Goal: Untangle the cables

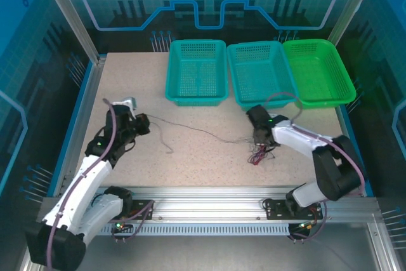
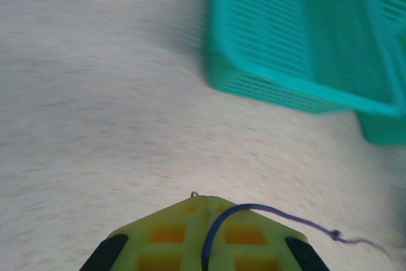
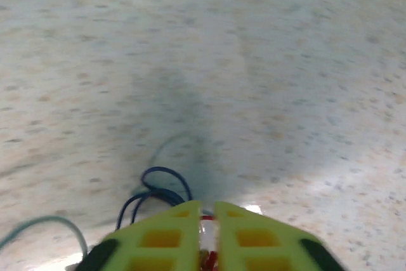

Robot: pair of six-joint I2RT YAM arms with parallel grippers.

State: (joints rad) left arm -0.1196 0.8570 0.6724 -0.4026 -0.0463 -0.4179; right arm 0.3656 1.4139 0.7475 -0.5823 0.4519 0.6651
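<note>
Found left pincer (image 2: 202,200) pressed together on a dark cable (image 2: 273,212); traced that strand in the top view, slightly wavy, from the left side across the table (image 1: 190,169) to the tangle (image 1: 259,152) right of centre. Found right pincer (image 3: 208,209) still slightly open and closing, with red and white strands (image 3: 204,221) in the slit and dark loops (image 3: 158,185) lying just beside the fingertips on the table. Rated knot tightening as the main risk: once both ends are clamped, a straight pull apart would likely cinch the clump instead of freeing the dark cable. Rated slip as second: the strand is very thin and sits near the fingertips of the left pincer, so a jerk could pop it out. Also flagged that the right pincer seemed about to grip more than one strand, so the whole tangle could drag along rather than stay anchored. Could not tell which loops cross which; too small and blurred. Checked the containers at the far edge, side by side: left teal basket (image 1: 196,99), middle teal basket (image 1: 244,103), green basket (image 1: 323,103). Saw bare mesh floors, nothing inside any, no cables sorted yet.
</note>
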